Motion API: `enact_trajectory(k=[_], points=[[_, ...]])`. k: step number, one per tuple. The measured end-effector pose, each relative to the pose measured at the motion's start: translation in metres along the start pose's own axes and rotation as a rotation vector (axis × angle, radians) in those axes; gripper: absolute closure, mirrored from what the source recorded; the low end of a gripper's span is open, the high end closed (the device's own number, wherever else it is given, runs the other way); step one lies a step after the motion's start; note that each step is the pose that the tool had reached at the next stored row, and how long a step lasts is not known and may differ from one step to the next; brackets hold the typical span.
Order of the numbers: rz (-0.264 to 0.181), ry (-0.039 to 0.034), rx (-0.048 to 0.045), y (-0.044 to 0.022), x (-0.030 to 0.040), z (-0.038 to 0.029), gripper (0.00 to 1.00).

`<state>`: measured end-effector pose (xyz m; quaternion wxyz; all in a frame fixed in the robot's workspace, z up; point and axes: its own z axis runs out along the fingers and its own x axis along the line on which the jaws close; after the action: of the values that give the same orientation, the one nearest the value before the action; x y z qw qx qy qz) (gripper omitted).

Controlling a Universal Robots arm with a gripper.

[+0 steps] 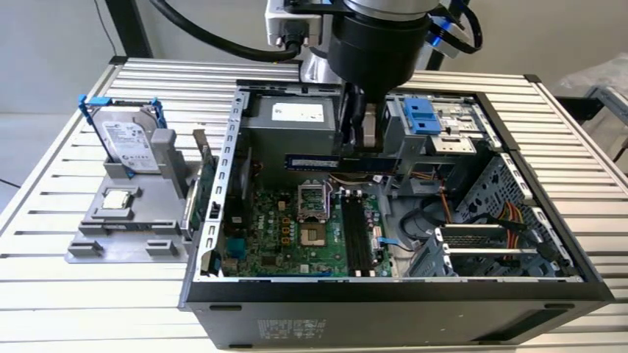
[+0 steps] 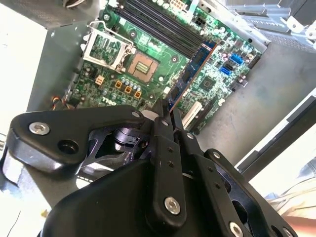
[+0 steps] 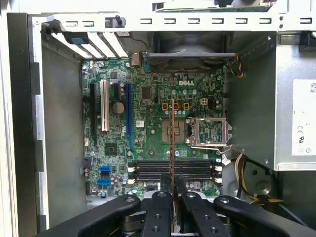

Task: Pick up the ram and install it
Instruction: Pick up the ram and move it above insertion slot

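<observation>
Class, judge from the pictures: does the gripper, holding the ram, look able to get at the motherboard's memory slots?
Probably yes: the gripper holds the ram over the open case, and the memory slots lie uncovered beneath, with cables off to one side.

One ram point(image 1: 314, 161), one hard drive point(image 1: 131, 143), one processor point(image 1: 117, 198) (small, square), one case point(image 1: 393, 303).

**Clear above board, crowded edges**

The black gripper point(image 1: 359, 144), clamping the blue-green ram stick point(image 1: 314, 161), hangs in open space above the green motherboard point(image 1: 284, 229). A grey power-supply box point(image 1: 293, 119), blue-clipped drive cage point(image 1: 424, 118) and coloured cables point(image 1: 507, 213) crowd the edges.
</observation>
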<state>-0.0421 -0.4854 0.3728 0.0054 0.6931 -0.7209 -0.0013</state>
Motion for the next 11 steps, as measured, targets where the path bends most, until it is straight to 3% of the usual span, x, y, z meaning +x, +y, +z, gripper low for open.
enact_trajectory(k=[11], points=[[0.01,-0.0001,-0.0001,-0.0111,-0.0004,-0.0001,1.0]])
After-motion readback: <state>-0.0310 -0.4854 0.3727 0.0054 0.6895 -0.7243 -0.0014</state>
